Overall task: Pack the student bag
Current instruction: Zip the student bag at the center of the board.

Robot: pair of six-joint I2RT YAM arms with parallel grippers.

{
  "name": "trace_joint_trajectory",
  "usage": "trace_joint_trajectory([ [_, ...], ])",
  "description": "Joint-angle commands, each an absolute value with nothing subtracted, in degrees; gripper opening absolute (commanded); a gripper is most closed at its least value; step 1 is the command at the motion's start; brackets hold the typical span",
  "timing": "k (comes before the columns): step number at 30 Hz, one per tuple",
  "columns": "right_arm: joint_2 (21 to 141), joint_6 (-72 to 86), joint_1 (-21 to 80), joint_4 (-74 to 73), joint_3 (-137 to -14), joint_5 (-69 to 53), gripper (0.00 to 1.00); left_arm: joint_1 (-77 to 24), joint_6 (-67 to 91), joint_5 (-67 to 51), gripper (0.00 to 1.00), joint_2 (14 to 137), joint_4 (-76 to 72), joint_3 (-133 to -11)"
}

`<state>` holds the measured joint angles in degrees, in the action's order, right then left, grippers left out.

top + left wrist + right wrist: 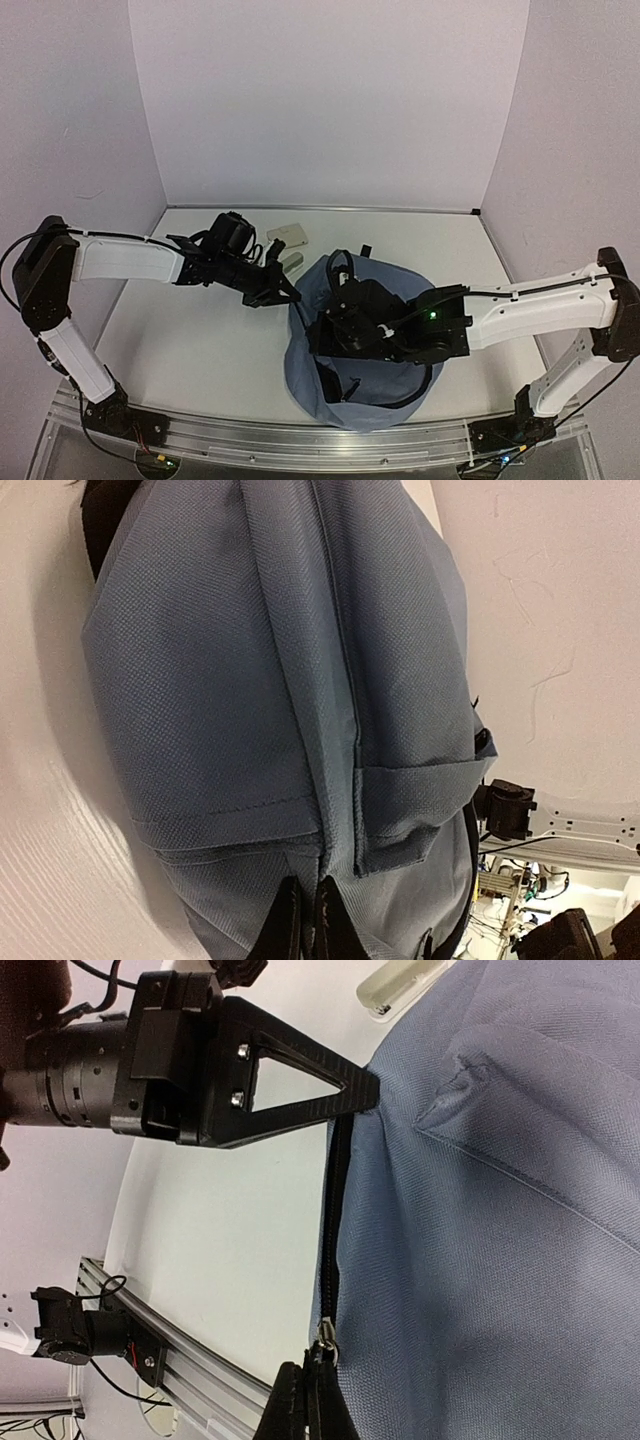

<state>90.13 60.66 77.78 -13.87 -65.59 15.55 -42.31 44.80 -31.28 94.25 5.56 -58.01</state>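
left pincer (pixel 283 293) clamps the student bag (pixel 395 285) taut at its edge, right pincer (pixel 308 1380) pinches the zipper pull (pixel 323 1345), so draw straight along the track.

Enclosure is plain pale-lilac panels: back wall (pixel 330 100), left wall (pixel 70 110), right wall (pixel 580 120). White matte table (pixel 200 340), faint grain in the close view. Thin dark seam (pixel 320 208) where back wall meets tabletop. Aluminium rail (pixel 300 440) along near edge. Lighting is even, shadows soft.
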Motion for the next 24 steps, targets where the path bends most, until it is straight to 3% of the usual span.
trace_joint_trajectory([
  [1,89.5,58.4,80.0,-13.3,-70.6,9.8,0.00,-37.3,38.5,-26.4,0.00,96.8,3.4,-64.9],
  [12,92.2,63.9,78.2,-13.0,-72.7,17.6,0.00,-38.5,35.5,-32.8,0.00,98.6,-4.3,-62.9],
  [14,92.2,64.4,76.7,-13.0,-72.5,18.4,0.00,-39.5,35.3,-32.0,0.04,97.4,-4.9,-61.7],
  [16,92.3,63.7,75.3,-12.9,-72.9,19.0,0.00,-40.4,35.5,-30.3,0.20,96.2,-4.0,-60.7],
  [19,92.1,62.1,74.4,-12.9,-73.4,19.7,0.00,-41.4,36.8,-26.7,0.53,93.6,-1.2,-59.7],
  [21,92.0,61.6,73.9,-12.9,-72.9,19.5,0.00,-42.3,37.8,-23.5,0.65,91.4,1.3,-59.0],
  [24,92.0,61.9,73.3,-12.8,-71.8,19.1,0.00,-44.4,40.2,-20.7,0.70,88.9,4.2,-58.0],
])
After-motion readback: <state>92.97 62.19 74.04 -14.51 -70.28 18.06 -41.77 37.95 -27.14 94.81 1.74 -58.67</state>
